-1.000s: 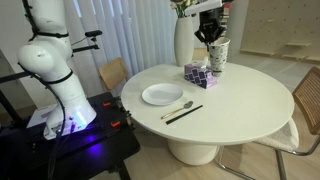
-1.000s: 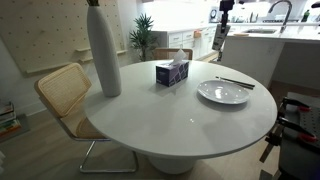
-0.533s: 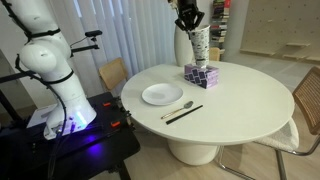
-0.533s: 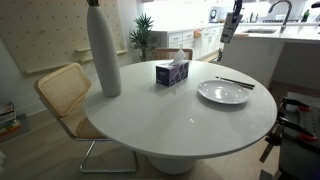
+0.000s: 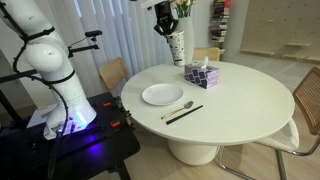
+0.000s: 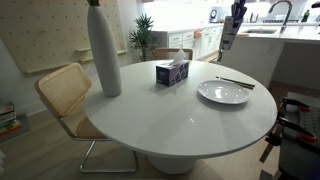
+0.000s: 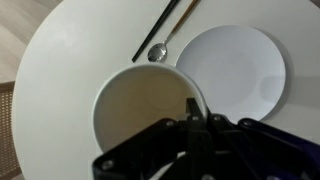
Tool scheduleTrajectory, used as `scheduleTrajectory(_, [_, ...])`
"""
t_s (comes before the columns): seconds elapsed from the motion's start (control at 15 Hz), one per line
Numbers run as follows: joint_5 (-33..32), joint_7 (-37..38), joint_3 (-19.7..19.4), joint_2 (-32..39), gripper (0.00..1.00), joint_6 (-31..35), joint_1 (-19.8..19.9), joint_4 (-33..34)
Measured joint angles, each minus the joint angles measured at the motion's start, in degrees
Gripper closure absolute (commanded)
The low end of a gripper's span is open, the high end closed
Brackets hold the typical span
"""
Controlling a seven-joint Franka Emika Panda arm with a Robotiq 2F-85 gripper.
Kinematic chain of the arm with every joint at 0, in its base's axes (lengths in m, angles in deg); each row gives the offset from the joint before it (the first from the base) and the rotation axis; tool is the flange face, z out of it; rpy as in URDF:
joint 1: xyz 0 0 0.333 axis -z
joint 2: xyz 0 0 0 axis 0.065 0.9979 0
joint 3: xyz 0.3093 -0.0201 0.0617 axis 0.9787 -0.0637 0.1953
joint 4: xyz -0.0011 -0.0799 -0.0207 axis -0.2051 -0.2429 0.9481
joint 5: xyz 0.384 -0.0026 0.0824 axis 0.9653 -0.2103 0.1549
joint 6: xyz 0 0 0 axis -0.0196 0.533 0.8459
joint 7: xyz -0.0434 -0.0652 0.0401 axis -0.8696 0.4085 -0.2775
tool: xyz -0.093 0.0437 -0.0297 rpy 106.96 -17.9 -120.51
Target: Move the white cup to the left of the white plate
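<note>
My gripper (image 5: 163,17) is shut on the rim of the white cup (image 5: 177,48) and holds it high in the air, above the far edge of the table, in front of the vase. The cup also hangs near the top right of an exterior view (image 6: 231,37) below the gripper (image 6: 238,14). In the wrist view the cup's open mouth (image 7: 140,112) fills the middle, with one finger inside its rim (image 7: 195,105). The white plate (image 5: 162,95) lies flat on the round table (image 5: 250,105); it also shows in an exterior view (image 6: 224,92) and in the wrist view (image 7: 235,68).
A patterned tissue box (image 5: 202,75) (image 6: 172,73) stands mid-table. A spoon and dark chopsticks (image 5: 180,110) (image 7: 160,48) lie beside the plate. A tall white vase (image 6: 103,50) stands at the table's edge. Chairs (image 6: 62,95) stand around the table.
The gripper has carried the cup through the air, leftward in the exterior view with the robot base, from over the tissue box to in front of the vase. Nothing on the table moved.
</note>
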Motion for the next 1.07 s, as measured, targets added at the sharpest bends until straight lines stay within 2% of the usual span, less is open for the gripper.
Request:
scheduleTrajectory(0.67, [0.33, 1.41, 6.75, 0.41, 1.0, -3.11, -9.51, -3.48])
scheduleTrajectory(1.07, [6.07, -8.67, 7.06, 0.45, 1.0, -6.99, -12.49, -3.34])
